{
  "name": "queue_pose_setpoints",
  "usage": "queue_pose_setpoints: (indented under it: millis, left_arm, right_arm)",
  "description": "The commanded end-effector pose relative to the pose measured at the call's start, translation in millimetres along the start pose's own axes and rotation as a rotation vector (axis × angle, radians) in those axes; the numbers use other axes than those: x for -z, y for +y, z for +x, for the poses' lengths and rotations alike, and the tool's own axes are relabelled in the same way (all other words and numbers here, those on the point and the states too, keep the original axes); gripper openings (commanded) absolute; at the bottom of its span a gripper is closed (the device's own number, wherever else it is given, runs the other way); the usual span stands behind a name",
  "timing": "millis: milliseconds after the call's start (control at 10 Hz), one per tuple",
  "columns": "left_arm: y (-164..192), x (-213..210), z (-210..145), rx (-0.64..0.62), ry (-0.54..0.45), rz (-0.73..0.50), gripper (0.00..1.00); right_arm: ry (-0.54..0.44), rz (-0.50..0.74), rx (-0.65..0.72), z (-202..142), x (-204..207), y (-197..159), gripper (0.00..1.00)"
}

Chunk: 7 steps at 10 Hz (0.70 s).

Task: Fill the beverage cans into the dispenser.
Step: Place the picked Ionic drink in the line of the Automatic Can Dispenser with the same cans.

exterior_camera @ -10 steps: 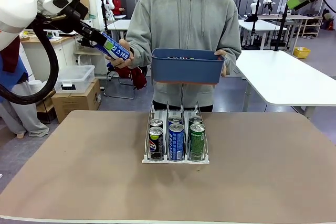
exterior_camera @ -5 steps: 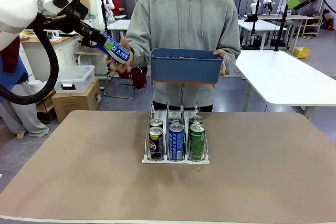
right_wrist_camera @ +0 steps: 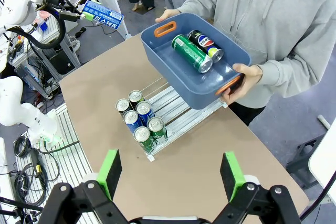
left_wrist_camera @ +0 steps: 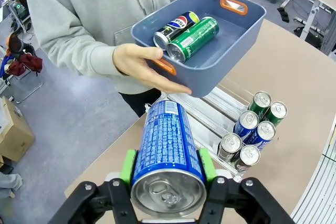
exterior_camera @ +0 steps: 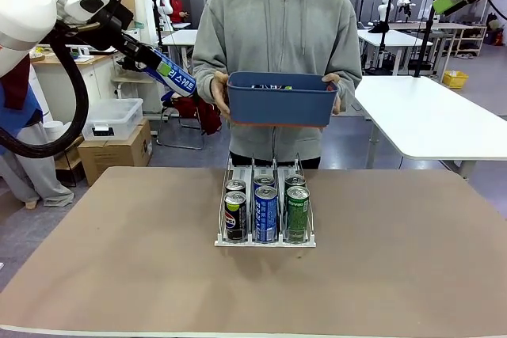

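Observation:
My left gripper [exterior_camera: 149,62] is shut on a blue white-lettered beverage can [exterior_camera: 176,77], held tilted in the air left of the person. In the left wrist view that can [left_wrist_camera: 167,150] sits between the green pads. The dispenser [exterior_camera: 275,165] stands mid-table with black [exterior_camera: 235,215], blue [exterior_camera: 266,213] and green [exterior_camera: 298,213] cans at the front of its three lanes and more cans behind them. My right gripper [right_wrist_camera: 170,174] is open with nothing in it, high above the table, looking down on the dispenser [right_wrist_camera: 181,109].
The person holds a blue tub [exterior_camera: 279,104] with both hands above the far end of the dispenser. In the tub [left_wrist_camera: 231,40] lie a black Pepsi can [left_wrist_camera: 176,26] and a green can [left_wrist_camera: 194,38]. Bare tabletop lies on both sides of the rack.
The person's hand left the blue can in my left gripper and went back to the tub's handle. Both arms stayed still.

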<state>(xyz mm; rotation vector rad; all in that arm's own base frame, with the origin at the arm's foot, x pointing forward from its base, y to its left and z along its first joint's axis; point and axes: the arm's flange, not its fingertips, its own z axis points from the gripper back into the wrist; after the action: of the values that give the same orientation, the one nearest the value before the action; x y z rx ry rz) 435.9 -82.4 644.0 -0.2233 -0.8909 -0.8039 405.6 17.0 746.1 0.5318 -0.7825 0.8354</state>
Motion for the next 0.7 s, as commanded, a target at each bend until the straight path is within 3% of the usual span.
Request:
queue_pose_setpoints:
  millis: [0,600]
  left_arm:
    - [0.2,-1.7,0.9,0.0,-0.003,0.001,0.0]
    - [0.2,-1.7,0.9,0.0,-0.003,0.001,0.0]
  right_arm:
    - [0.0,0.0,0.001,-0.2,-0.2,0.1,1.0]
    - [0.0,0.0,0.001,-0.2,-0.2,0.1,1.0]
